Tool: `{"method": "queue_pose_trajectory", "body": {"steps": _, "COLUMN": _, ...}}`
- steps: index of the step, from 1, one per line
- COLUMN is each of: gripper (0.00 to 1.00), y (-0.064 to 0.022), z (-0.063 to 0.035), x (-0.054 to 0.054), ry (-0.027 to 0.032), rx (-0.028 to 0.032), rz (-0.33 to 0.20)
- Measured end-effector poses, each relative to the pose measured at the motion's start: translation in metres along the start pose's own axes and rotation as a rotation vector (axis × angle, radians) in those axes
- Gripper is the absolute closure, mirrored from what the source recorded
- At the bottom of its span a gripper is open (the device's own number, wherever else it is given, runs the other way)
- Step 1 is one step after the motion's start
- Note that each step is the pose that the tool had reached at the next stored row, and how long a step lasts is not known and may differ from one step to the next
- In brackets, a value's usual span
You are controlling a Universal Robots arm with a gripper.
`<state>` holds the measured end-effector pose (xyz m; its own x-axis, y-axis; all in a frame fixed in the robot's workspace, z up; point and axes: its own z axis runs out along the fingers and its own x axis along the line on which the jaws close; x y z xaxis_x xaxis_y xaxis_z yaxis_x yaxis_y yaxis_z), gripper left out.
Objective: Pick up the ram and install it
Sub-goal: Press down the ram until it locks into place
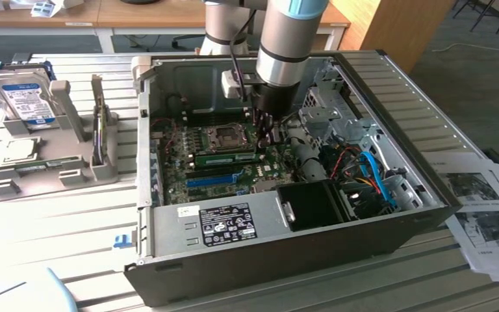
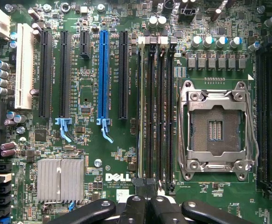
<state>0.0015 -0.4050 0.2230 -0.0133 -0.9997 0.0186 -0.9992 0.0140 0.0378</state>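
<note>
Ram [image 1: 229, 156]: seated in a motherboard slot beside the CPU socket [image 2: 218, 127].
Gripper [image 1: 268, 127]: over the slots, fingers [image 2: 145, 205] closed together, holding nothing.
Case [image 1: 301, 240]: open, on a slatted table [image 1: 59, 227].
Room: desks behind, papers [image 1: 483, 214] alongside.

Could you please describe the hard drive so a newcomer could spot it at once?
At the exterior view's left of the open computer case stands a grey holder. The hard drive stands upright at its far end: a boxy silver block with a blue-white label, unlike the small flat parts lying nearer.
</note>
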Motion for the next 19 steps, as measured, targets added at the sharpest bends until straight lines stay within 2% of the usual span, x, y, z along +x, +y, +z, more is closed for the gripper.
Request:
{"method": "queue_pose_trajectory", "body": {"steps": 7, "gripper": 0.91, "y": 0.0000, "z": -0.0005, "x": 0.000, "ry": -0.0010, "rx": 0.0002, "rz": 0.000}}
{"method": "queue_pose_trajectory", "body": {"steps": 19, "gripper": 0.91, "y": 0.0006, "z": -0.0156, "x": 0.000, "ry": 0.0001, "rx": 0.0000, "rz": 0.000}}
